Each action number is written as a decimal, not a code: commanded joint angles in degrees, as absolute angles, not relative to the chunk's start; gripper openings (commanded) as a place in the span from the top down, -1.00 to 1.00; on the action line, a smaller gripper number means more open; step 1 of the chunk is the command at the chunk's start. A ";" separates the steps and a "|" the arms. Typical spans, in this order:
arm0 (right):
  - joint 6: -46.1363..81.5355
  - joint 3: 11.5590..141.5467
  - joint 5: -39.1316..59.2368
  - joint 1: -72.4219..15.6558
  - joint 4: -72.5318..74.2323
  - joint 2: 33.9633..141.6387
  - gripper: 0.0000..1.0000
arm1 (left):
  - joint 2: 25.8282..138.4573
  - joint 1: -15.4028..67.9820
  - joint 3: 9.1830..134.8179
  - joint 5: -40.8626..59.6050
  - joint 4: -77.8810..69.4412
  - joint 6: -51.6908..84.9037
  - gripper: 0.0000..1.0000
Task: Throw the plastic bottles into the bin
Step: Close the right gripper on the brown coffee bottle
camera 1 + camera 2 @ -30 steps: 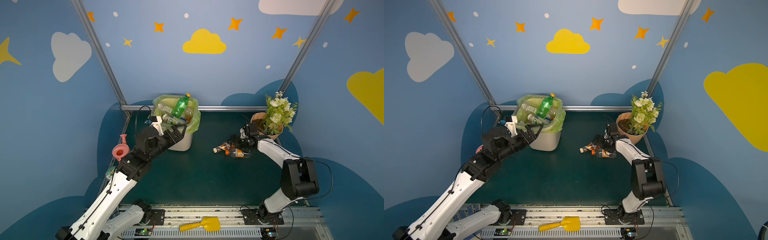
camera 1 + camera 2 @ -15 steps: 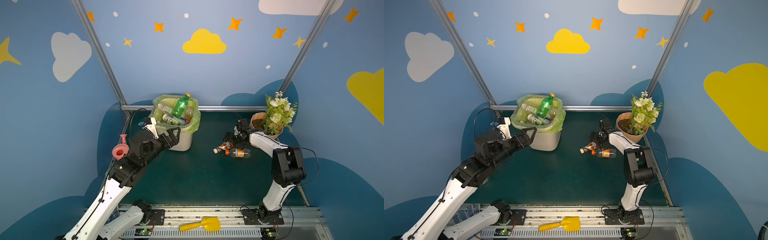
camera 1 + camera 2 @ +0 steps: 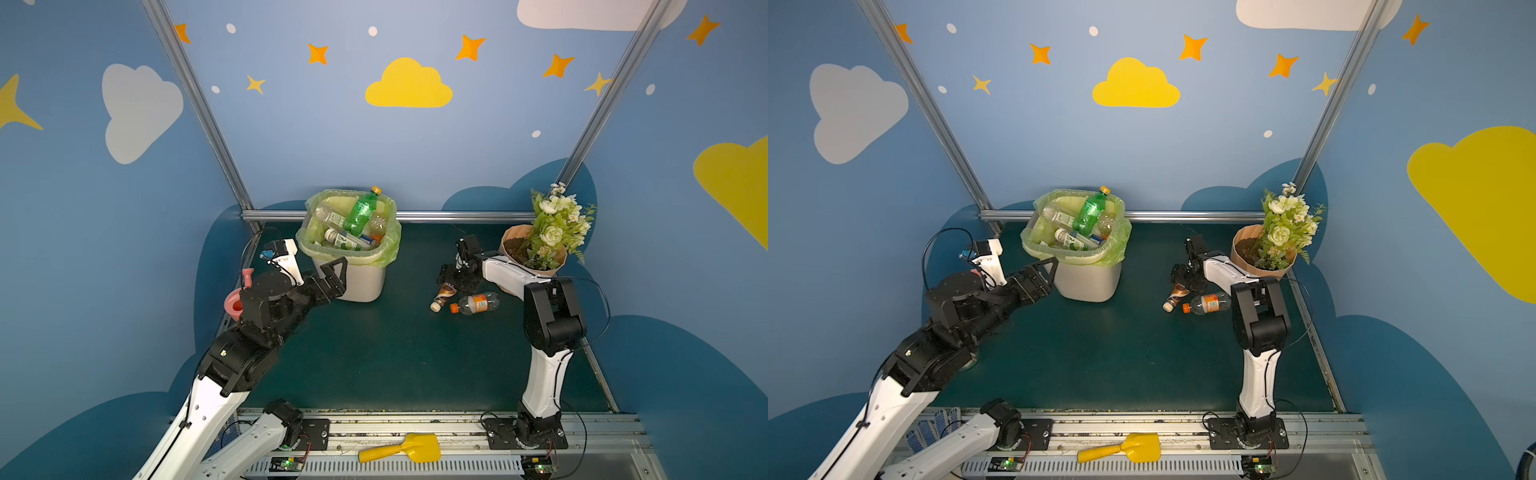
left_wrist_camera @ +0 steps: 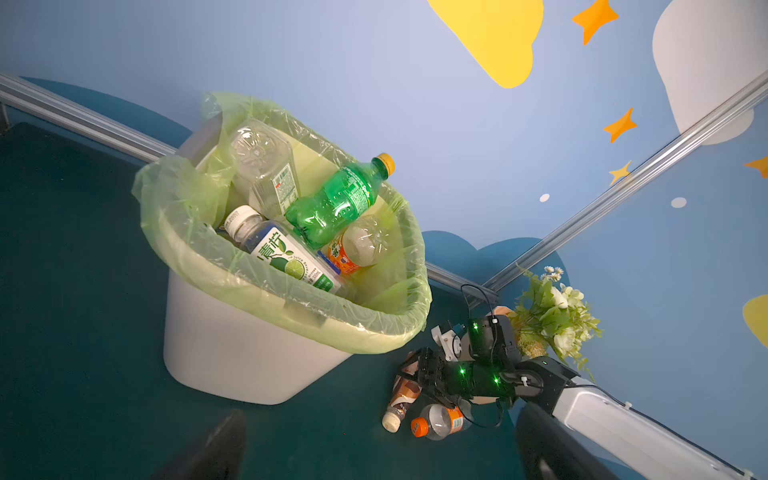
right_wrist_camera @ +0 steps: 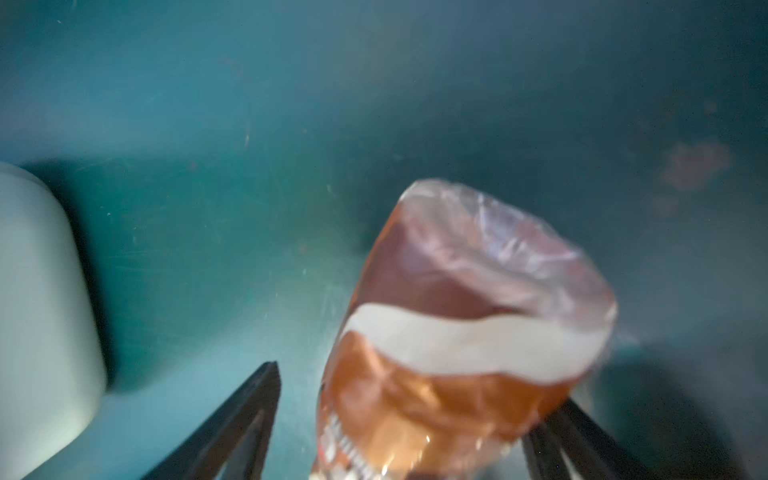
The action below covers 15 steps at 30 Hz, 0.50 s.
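The right gripper is down at the green mat on the right of the scene, just left of the flowerpot. Its jaws sit astride the far end of the brown bottle, which lies on the mat with its white cap toward the near side. In the right wrist view one finger touches the bottle's side, while the other finger stands off it with bare mat between. The jaws are therefore partly open around the bottle and do not grip it yet. A clear bottle with an orange cap and orange label lies on its side just right of the brown one, cap pointing left; whether the two touch I cannot tell. The bin stands far and left of centre. It holds a heap of bottles up to its bag-lined rim, and a green bottle pokes above it. The left gripper hangs just beside the bin's near left wall, jaws spread wide and holding nothing. A pink watering can shows behind the left arm, and a yellow scoop lies on the near rail.
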State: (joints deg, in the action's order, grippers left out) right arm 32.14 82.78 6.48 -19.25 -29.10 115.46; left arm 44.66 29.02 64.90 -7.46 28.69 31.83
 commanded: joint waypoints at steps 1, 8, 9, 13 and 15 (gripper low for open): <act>32.09 84.71 6.46 -19.67 -30.88 117.36 -0.53 | 42.60 29.09 64.32 -10.60 30.35 29.90 -1.00; 32.23 88.27 11.94 -19.52 -29.42 120.54 -0.20 | 41.06 28.70 62.82 -16.76 34.34 29.05 -1.00; 32.35 88.47 12.51 -19.43 -28.89 120.58 -0.14 | 41.25 28.61 63.07 -17.55 35.33 29.25 -1.00; 32.34 88.33 15.88 -18.94 -24.68 118.43 0.03 | 40.10 28.11 61.48 -19.80 36.09 29.68 -1.00; 31.97 88.17 18.17 -18.74 -22.41 116.36 0.05 | 39.51 27.57 60.60 -21.03 36.57 30.04 -1.00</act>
